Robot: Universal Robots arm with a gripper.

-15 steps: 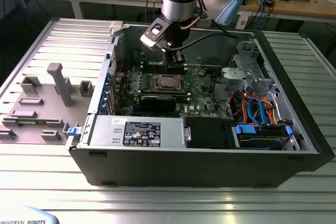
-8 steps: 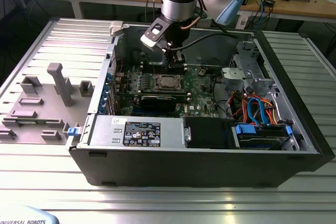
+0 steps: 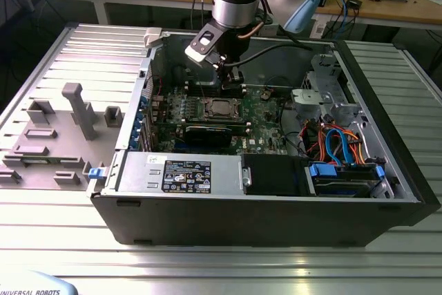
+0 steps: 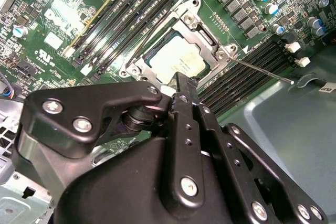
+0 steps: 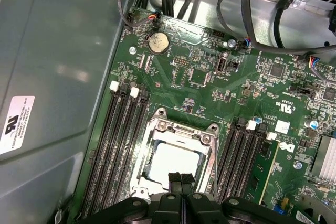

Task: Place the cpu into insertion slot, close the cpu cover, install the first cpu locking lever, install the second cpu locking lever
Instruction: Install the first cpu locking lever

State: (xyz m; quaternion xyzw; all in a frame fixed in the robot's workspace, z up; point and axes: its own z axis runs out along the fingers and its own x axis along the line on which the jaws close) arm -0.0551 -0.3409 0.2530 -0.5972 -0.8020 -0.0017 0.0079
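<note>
We see the arm coming straight down into the open computer case (image 3: pixel 276 220), wrist vertical, gripper (image 3: pixel 233 86) pointing down at the motherboard (image 5: pixel 210 77). In the exterior view it hangs just behind the insertion slot (image 3: pixel 206 110), on the far side of it from the camera.

In both wrist views the gripper (image 5: pixel 181 177) (image 4: pixel 179 79) has its two fingers (image 5: pixel 175 179) pressed together tip to tip. There is no gap and we see nothing between them, so it is closed and empty.

The cpu (image 5: pixel 172 160) (image 4: pixel 176 59) sits in the insertion slot with its silver top facing up. The cpu cover (image 5: pixel 208 148) (image 4: pixel 208 38) lies flat over it, and the chip shows through the cover's window. The fingertips are right at one edge of the cpu, over the rim of the cover on that side. We cannot tell whether they touch the metal or hover just above it.

In the second wrist view a thin locking lever (image 4: pixel 261 71) sticks out from one corner of the socket and runs across the memory slots (image 4: pixel 247 72) on that side, towards the case floor. We cannot tell whether it is latched.

More memory slots (image 5: pixel 113 145) run along both sides of the socket. The case lies on a ribbed metal table (image 3: pixel 207 260).
</note>
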